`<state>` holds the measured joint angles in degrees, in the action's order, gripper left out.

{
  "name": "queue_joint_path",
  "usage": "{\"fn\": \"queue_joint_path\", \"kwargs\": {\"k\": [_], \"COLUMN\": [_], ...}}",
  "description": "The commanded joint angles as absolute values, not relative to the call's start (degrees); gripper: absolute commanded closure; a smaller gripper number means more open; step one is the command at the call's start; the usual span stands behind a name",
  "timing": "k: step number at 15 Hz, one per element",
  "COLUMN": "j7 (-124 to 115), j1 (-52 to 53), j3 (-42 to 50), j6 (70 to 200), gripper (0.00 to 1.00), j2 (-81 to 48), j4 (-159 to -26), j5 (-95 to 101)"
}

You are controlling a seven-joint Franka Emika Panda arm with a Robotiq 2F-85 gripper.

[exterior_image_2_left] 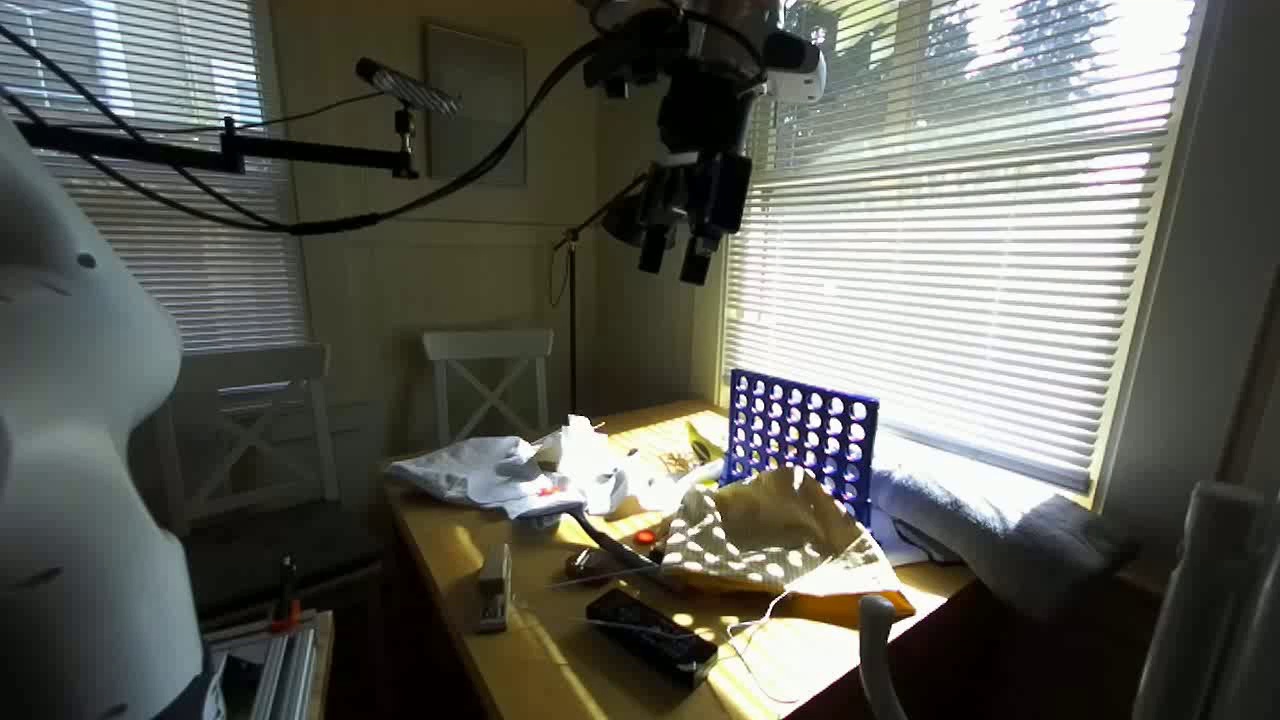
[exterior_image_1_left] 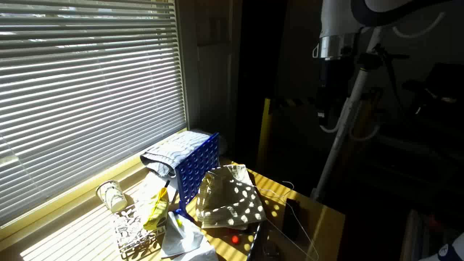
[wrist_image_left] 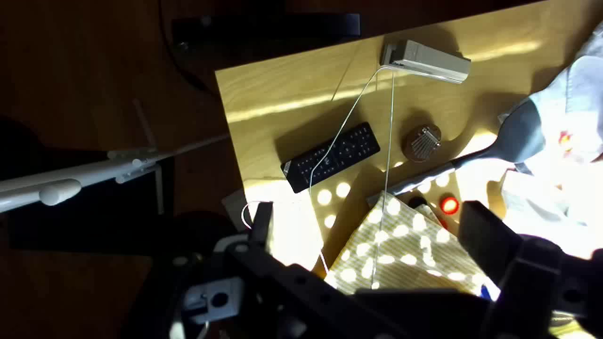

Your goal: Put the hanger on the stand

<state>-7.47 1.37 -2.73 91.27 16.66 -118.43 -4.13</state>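
The hanger (wrist_image_left: 389,136) is a thin pale wire lying on the wooden table, across the black remote and the striped cloth; its small hook is near the table edge. It also shows in both exterior views (exterior_image_1_left: 296,216) (exterior_image_2_left: 775,604). The stand (exterior_image_1_left: 337,145) is a slanted-looking white pole with curved hook arms beside the table. Parts of it show at the right of an exterior view (exterior_image_2_left: 878,650) and at the left of the wrist view (wrist_image_left: 80,176). My gripper (wrist_image_left: 367,221) is open and empty, pointing down high above the table (exterior_image_2_left: 672,260) (exterior_image_1_left: 322,117).
The table bears a remote (wrist_image_left: 332,157), a stapler (wrist_image_left: 431,60), a thumb piano (wrist_image_left: 422,142), a spatula (wrist_image_left: 516,136) and striped cloth (exterior_image_2_left: 730,560). A blue game grid (exterior_image_2_left: 800,420) stands upright by the window. A cup (exterior_image_1_left: 112,195) and wire basket (exterior_image_1_left: 134,235) are near the sill.
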Motion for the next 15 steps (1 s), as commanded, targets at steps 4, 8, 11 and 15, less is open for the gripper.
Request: {"fn": "queue_joint_path", "kwargs": {"k": [4,8,11,15], "j7": [-7.5,-10.1,-12.4,-7.7], "j1": [1.3,0.8,-0.4,-0.6], "j3": [-2.8,-3.2,-2.5,-0.2], "j6": [91.2,91.8,102.8,114.7], "gripper": [0.0,0.0,0.0,0.0], "j2": [16.6,15.2,13.5,8.6], "j4": [-118.3,-118.4,-122.1,-126.2], "j5": [-4.1,-2.5,-1.5,-4.1]}}
